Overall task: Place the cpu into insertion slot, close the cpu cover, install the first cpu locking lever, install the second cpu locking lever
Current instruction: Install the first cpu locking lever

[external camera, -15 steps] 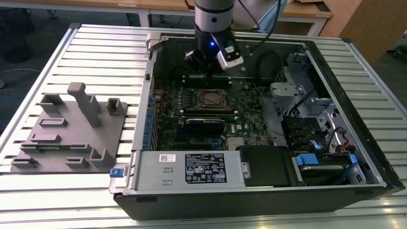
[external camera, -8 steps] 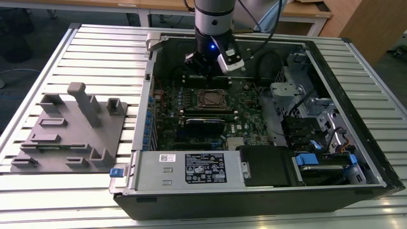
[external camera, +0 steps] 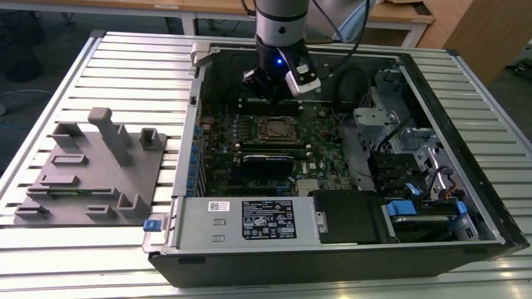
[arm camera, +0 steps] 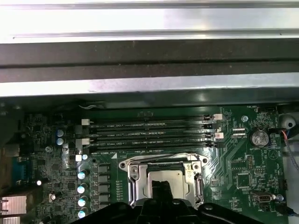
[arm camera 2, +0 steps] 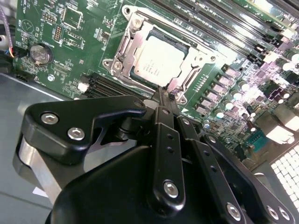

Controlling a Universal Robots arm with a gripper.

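Tool [arm camera 2: 163,95] – closed, empty, above cpu [arm camera 2: 156,63] | cpu cover [arm camera 2: 133,30] down | slatted table [external camera: 124,68] – wooden benches behind

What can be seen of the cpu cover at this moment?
The cpu cover is a thin silvery-brown metal frame with a large square window, lying flat over the insertion slot on the green board. The pale cpu shows through the window. In the second wrist view the gripper sits just at the frame's near edge.

We see open room above the socket [external camera: 275,129]; memory slots [arm camera: 149,133] flank both sides, the case wall [external camera: 197,118] and drive cage [external camera: 378,121] hem us in.
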